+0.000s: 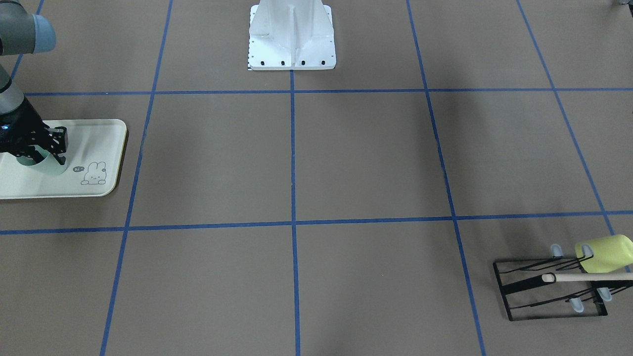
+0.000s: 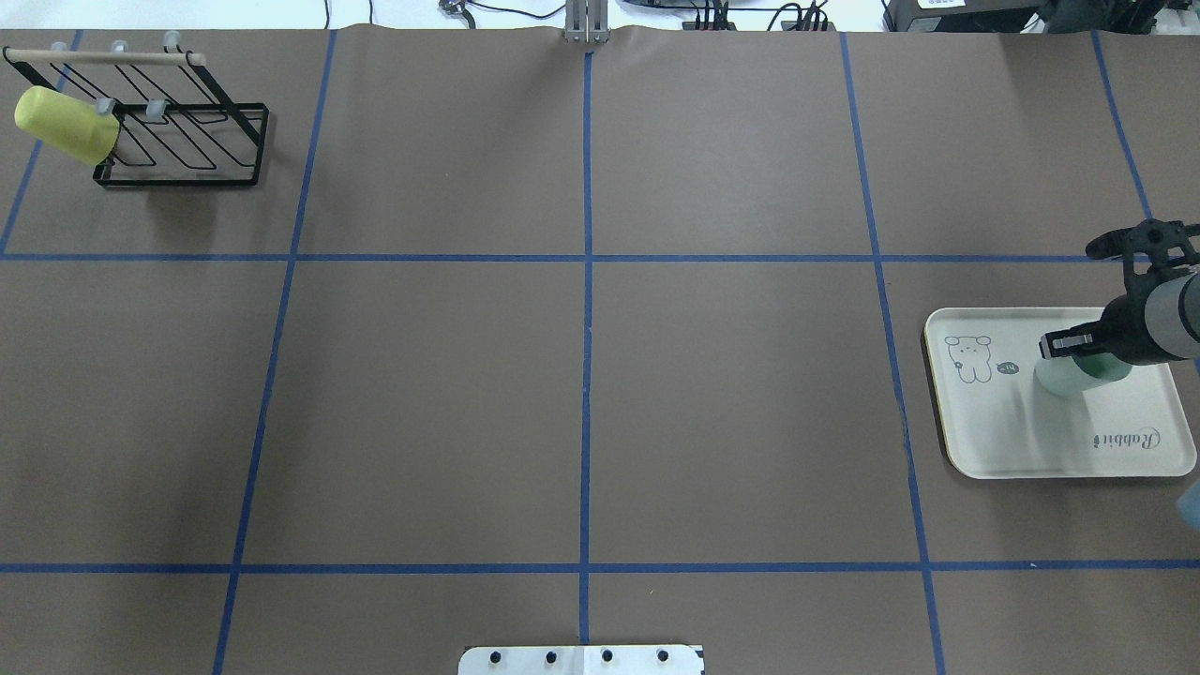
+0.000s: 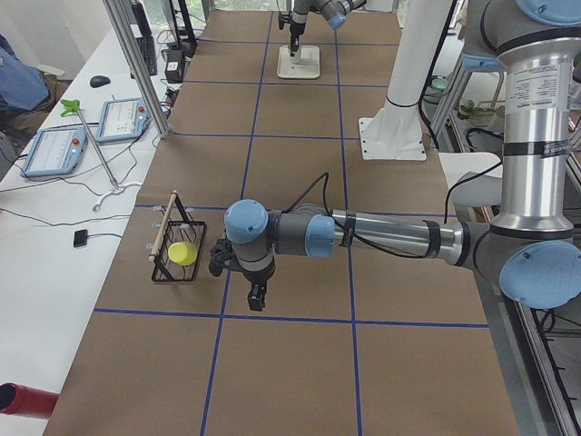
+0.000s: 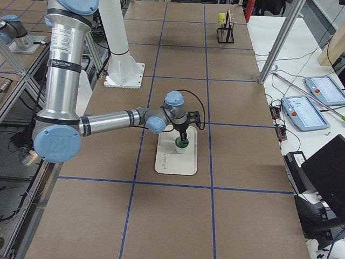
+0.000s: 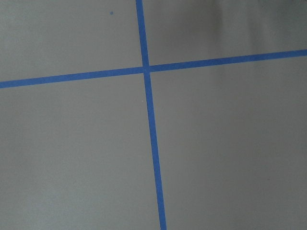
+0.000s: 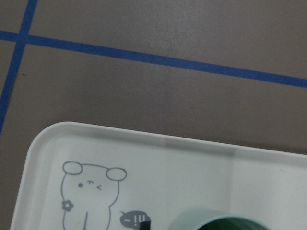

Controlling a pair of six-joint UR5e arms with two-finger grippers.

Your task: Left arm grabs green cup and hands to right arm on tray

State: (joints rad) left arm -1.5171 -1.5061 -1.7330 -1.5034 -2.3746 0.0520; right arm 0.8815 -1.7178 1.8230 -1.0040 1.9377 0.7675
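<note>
The green cup (image 1: 49, 167) stands on the cream tray (image 1: 99, 133) near its bunny drawing. It also shows in the overhead view (image 2: 1064, 377), the right side view (image 4: 182, 145) and, as a rim only, at the bottom of the right wrist view (image 6: 206, 218). My right gripper (image 1: 54, 148) points down onto the cup's top and is opening at its rim; it also shows in the overhead view (image 2: 1064, 349). My left gripper (image 3: 258, 296) shows only in the left side view, pointing down above the table near the rack. I cannot tell if it is open or shut.
A black wire rack (image 2: 187, 141) with a wooden bar stands at the table's far left corner, with a yellow-green cup (image 2: 61, 124) hung on it. The white robot base (image 1: 292, 39) stands at the table's near middle edge. Blue tape lines cross the brown table.
</note>
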